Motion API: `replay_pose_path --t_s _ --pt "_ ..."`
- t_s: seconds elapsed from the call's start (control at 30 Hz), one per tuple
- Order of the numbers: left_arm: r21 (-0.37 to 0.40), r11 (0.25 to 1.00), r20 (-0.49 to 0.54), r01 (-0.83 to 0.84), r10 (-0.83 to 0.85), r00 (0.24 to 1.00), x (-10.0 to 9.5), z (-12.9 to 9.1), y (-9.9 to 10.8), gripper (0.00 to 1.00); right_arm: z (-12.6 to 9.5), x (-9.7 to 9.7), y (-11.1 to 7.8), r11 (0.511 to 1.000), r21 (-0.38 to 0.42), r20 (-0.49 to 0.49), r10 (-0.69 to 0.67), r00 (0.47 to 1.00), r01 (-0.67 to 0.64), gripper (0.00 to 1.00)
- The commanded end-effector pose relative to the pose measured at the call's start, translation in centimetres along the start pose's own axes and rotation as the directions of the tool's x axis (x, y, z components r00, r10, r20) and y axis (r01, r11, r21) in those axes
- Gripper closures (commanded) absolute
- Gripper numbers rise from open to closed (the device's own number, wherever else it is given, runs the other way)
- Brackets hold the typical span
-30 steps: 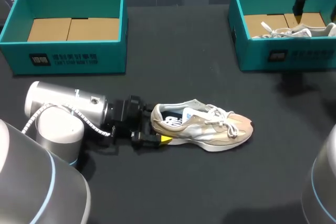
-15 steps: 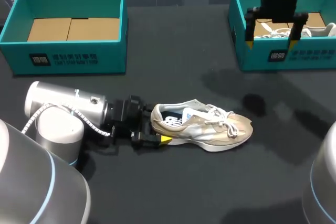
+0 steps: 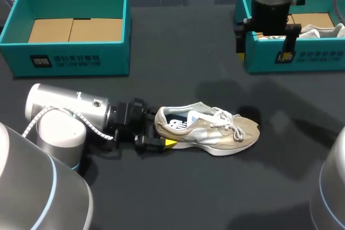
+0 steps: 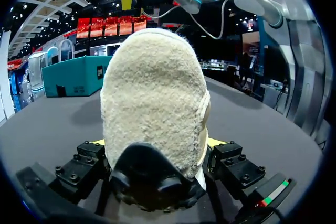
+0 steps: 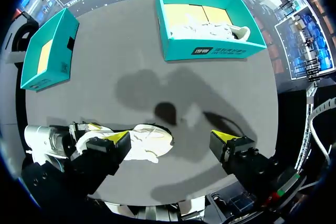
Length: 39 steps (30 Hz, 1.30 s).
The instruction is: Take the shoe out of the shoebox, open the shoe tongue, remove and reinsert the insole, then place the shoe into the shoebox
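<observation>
A beige and white shoe (image 3: 210,129) lies on its sole in the middle of the black table, toe pointing right. My left gripper (image 3: 161,131) lies low on the table at its heel. In the left wrist view the fuzzy heel (image 4: 155,98) fills the gap of the left gripper (image 4: 156,144), with a yellow-tipped finger against each side: shut on it. My right gripper (image 3: 263,55) hangs open high over the front left corner of the right shoebox (image 3: 302,56). From the right gripper (image 5: 173,140) the shoe (image 5: 147,142) shows far below.
The teal left shoebox (image 3: 81,60) at the back left holds only its cardboard floor. In the right shoebox lies a second, white shoe (image 3: 318,29). My left arm (image 3: 64,117) stretches across the table's front left.
My right arm has swung in from the far right, across the right shoebox, to its front left corner. The left arm and the shoe have not moved.
</observation>
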<state>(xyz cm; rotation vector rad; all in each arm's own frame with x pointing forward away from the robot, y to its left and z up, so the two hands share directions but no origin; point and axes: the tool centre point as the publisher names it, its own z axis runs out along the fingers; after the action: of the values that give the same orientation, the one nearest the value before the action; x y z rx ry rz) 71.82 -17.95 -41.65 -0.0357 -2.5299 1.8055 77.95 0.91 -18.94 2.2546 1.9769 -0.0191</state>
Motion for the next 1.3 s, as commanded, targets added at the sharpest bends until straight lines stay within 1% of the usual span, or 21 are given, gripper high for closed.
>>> replay_pose_path --t_s 0.03,0.07,0.1,0.23,0.37,0.43,0.53,1.03,1.13,1.3 --pt "-0.001 1.000 0.000 0.000 0.000 1.000 0.1 -0.1 0.0 1.00 0.1 0.0 0.0 1.000 0.001 -0.001 0.000 1.000 0.000 0.00" --pt "-0.001 1.000 0.000 0.000 0.000 1.000 0.1 -0.1 0.0 1.00 0.1 0.5 -0.2 1.000 -0.011 0.011 -0.002 1.000 0.002 0.00" --pt "-0.001 1.000 0.000 0.000 0.000 1.000 0.1 -0.1 0.0 1.00 0.2 1.2 -0.5 1.000 -0.001 0.043 0.007 0.999 -0.007 0.00" --pt "-0.001 1.000 0.000 0.000 0.000 1.000 0.1 -0.1 0.0 1.00 1.4 4.1 -2.1 1.000 0.006 0.073 0.005 0.997 -0.005 0.00" --pt "-0.001 1.000 0.000 0.000 0.000 1.000 0.1 -0.1 0.0 1.00 2.5 6.3 -4.0 1.000 0.005 0.076 -0.006 0.997 0.005 0.00" --pt "-0.001 1.000 0.000 0.000 0.000 1.000 0.1 -0.1 0.0 1.00 3.1 7.8 -5.0 1.000 0.019 0.091 0.001 0.996 -0.002 0.00" --pt "-0.001 1.000 0.000 0.000 0.000 1.000 0.1 -0.1 0.0 1.00 3.9 10.2 -6.6 1.000 0.025 0.085 -0.016 0.996 0.014 0.00" --pt "-0.001 1.000 0.000 0.000 0.000 1.000 0.1 -0.1 0.0 1.00 3.9 10.2 -6.6 1.000 0.025 0.085 -0.016 0.996 0.014 0.00" --pt "-0.001 1.000 0.000 0.000 0.000 1.000 0.1 -0.1 0.0 1.00 5.0 11.9 -7.0 0.999 0.020 0.149 0.027 0.988 -0.030 0.00" --pt "-0.001 1.000 0.000 0.000 0.000 1.000 0.1 -0.1 0.0 1.00 6.7 13.3 -7.8 0.998 0.021 0.145 0.055 0.988 -0.058 0.00"
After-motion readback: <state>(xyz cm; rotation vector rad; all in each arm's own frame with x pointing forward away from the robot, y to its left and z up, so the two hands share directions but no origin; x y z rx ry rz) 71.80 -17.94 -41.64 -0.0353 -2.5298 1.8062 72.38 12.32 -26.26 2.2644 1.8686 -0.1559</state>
